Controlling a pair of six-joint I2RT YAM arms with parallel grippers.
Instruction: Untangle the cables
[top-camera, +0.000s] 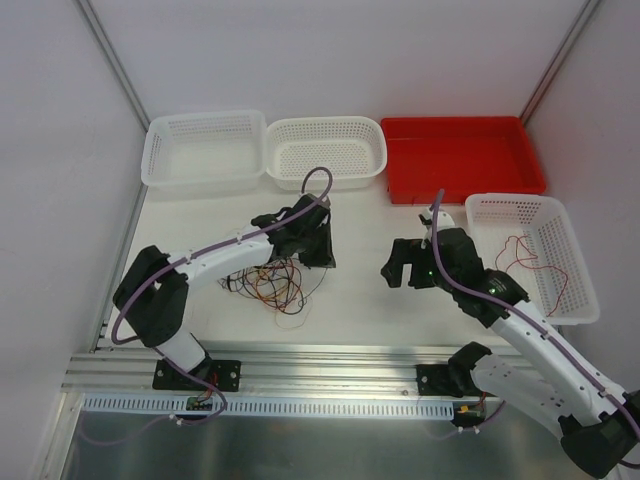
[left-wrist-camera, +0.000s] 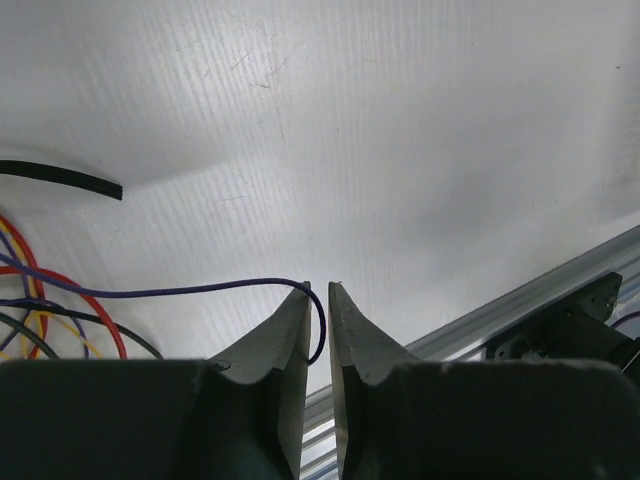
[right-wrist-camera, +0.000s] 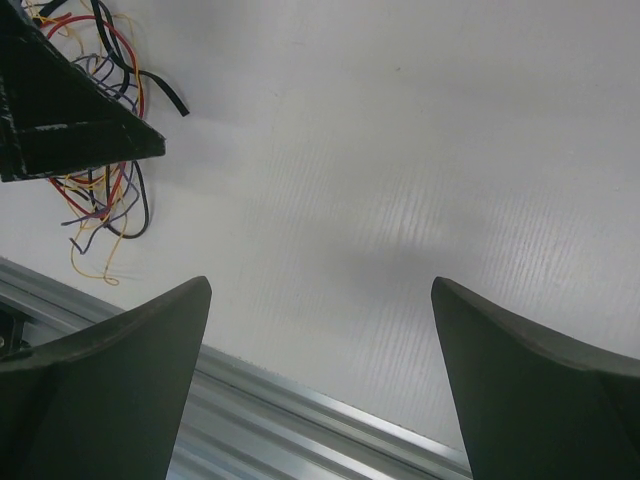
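White table (top-camera: 360, 290) bore the cable tangle (top-camera: 275, 282).
Left arm (top-camera: 215, 255) bent over the tangle, left gripper (left-wrist-camera: 319, 287) pinching its purple wire (left-wrist-camera: 180, 292); right gripper (right-wrist-camera: 320, 282) hovered right of the tangle, fingers spread wide.

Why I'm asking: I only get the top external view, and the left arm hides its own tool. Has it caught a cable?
Observer: The left wrist view shows the left tool nearly shut, with one purple strand curving down into the narrow gap between its fingers.
Operator: Any other strands in that gap?
Observer: No. The red, yellow and black strands lie off to one side on the table, outside the fingers.
Operator: And the right tool?
Observer: The right wrist view shows the right tool wide open over bare table, with nothing between its fingers.
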